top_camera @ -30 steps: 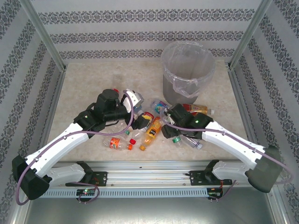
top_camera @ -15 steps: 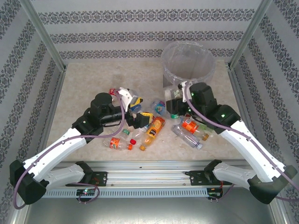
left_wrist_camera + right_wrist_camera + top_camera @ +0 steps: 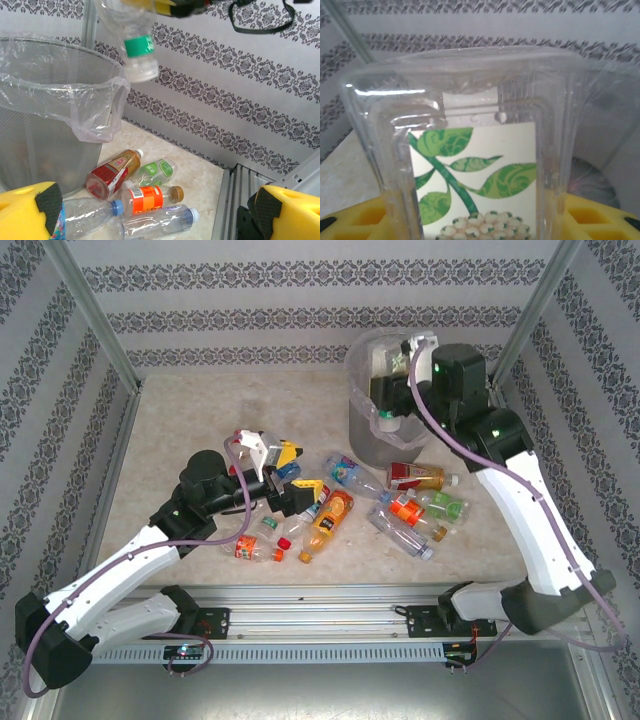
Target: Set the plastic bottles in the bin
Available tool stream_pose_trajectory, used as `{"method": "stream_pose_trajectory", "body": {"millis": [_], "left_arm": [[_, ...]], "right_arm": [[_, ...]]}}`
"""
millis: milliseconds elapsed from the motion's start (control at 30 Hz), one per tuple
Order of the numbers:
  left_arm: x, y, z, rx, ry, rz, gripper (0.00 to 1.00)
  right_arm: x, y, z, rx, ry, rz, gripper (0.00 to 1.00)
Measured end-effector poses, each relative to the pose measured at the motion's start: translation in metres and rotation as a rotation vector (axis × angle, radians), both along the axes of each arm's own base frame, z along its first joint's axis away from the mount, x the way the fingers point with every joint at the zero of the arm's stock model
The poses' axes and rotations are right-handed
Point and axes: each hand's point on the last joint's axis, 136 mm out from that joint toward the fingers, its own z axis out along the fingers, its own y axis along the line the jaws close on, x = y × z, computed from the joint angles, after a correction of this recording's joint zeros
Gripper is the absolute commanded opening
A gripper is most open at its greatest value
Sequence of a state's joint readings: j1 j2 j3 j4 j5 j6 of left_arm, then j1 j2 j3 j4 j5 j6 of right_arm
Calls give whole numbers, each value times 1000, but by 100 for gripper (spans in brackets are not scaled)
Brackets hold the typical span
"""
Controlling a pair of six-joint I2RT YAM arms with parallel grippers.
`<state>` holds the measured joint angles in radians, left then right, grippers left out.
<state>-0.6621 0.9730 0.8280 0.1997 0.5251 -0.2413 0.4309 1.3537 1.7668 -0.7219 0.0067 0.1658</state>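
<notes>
From above, the right arm (image 3: 520, 490) is raised high, its right fingers (image 3: 390, 385) clamping a clear bottle (image 3: 386, 418) over the bin (image 3: 365, 440). The left arm (image 3: 130, 560) is held up too, its left fingers (image 3: 287, 452) spread beside the bin, over loose bottles (image 3: 330, 520) on the bench (image 3: 200, 420).

From the left wrist, the clear bottle (image 3: 137, 45) hangs above the bin's rim (image 3: 75, 87).

From the right wrist, yellow fingers (image 3: 365, 220) grip it.

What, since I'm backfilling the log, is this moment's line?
right pincer: shut on green-label bottle, over bin | left pincer: open, near loose bottles | stage: drop pending
</notes>
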Motion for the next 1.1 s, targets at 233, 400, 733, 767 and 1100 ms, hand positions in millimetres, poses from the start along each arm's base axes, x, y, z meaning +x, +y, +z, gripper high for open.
{"method": "stream_pose_trajectory", "body": {"millis": [233,400,733,767,1100], "left_arm": [[-3,-1,2,-4,-10,-18,100],[-1,-2,0,3,-13,-17,100],[5,1,0,16,-36,24,100],[6,1,-1,18,-37,29,100],[8,2,-4,40,-51,38,100]], "right_arm": [[58,-18,3,-118,-9,-72,57],[97,-33,-20,-200,53,-99,57],[141,-55,-67,-328,193,-124,56],[141,-57,-72,-335,207,-124,56],[157,-72,-137,-380,379,-122,56]]}}
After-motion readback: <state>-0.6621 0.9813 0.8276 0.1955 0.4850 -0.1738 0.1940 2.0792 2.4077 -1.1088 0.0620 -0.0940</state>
